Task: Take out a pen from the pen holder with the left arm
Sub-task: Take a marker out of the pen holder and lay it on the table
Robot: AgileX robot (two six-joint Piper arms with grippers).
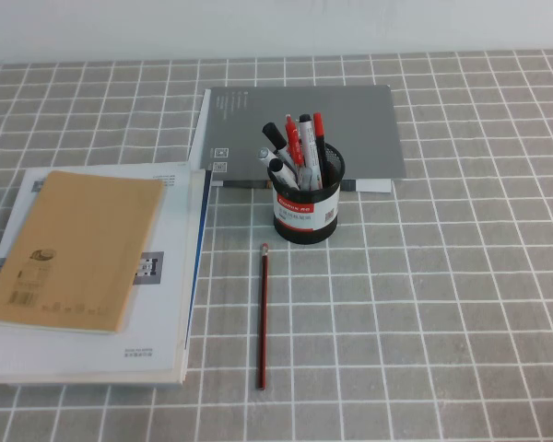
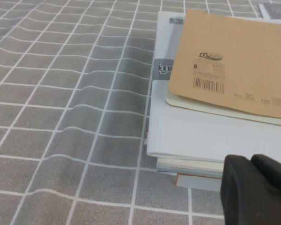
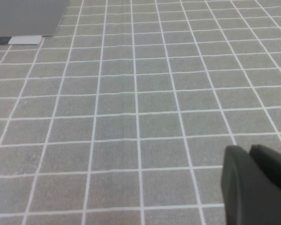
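Note:
A black mesh pen holder (image 1: pixel 308 208) stands mid-table, holding several red, black and grey pens (image 1: pixel 295 147). A red-and-black pencil (image 1: pixel 264 316) lies flat on the cloth in front of it. Neither arm shows in the high view. In the left wrist view my left gripper (image 2: pixel 251 163) is shut and empty, hovering by the near corner of the book stack (image 2: pixel 201 136), far from the holder. My right gripper (image 3: pixel 249 153) is shut and empty above bare grey checked cloth.
A tan notebook (image 1: pixel 76 247) lies on a white book stack (image 1: pixel 166 313) at the left. A grey book (image 1: pixel 304 133) lies behind the holder. The grey checked tablecloth (image 1: pixel 442 304) covers the table.

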